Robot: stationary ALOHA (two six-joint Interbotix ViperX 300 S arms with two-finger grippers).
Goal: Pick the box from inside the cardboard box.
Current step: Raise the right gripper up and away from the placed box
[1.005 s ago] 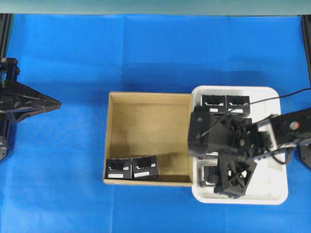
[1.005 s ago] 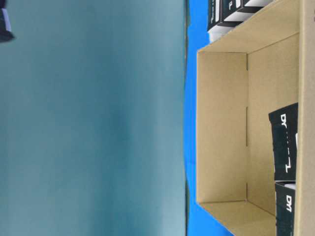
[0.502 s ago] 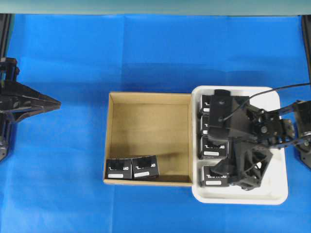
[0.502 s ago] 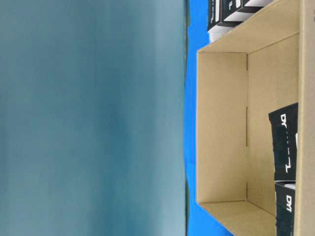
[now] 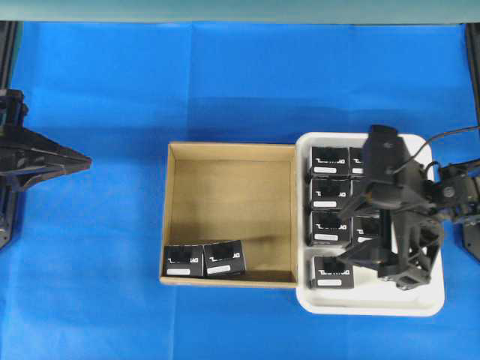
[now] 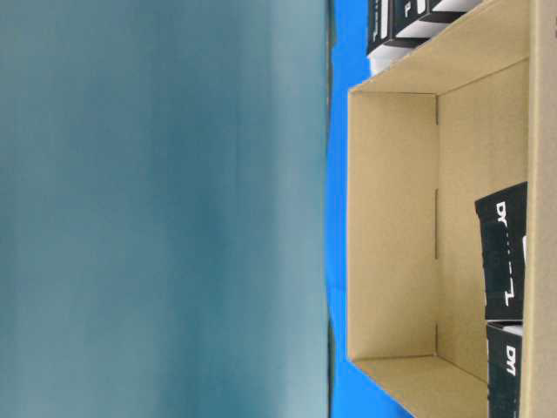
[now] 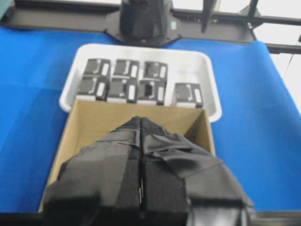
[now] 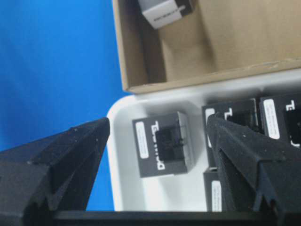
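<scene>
The brown cardboard box (image 5: 225,202) lies mid-table, with two black boxes (image 5: 184,260) (image 5: 223,257) side by side in its near-left corner. In the table-level view these boxes (image 6: 503,252) stand against the cardboard wall (image 6: 392,218). My right gripper (image 5: 349,240) hangs open over the white tray (image 5: 427,300), holding nothing. Its wrist view has a lone black box (image 8: 162,143) on the tray floor below the spread fingers (image 8: 70,155), and one box (image 8: 164,9) inside the cardboard box (image 8: 235,42). My left gripper (image 5: 87,160) is shut and empty, far left of the cardboard box.
Several more black boxes (image 5: 330,187) fill the left and far side of the tray, which touches the cardboard box's right wall. From the left wrist I see these boxes (image 7: 124,68) beyond the cardboard box (image 7: 94,117). Blue cloth (image 5: 112,90) covers the table.
My right gripper has swung right, from over the tray's left column to over its right side, uncovering the boxes on the left. It stayed open. The left arm has not moved.
</scene>
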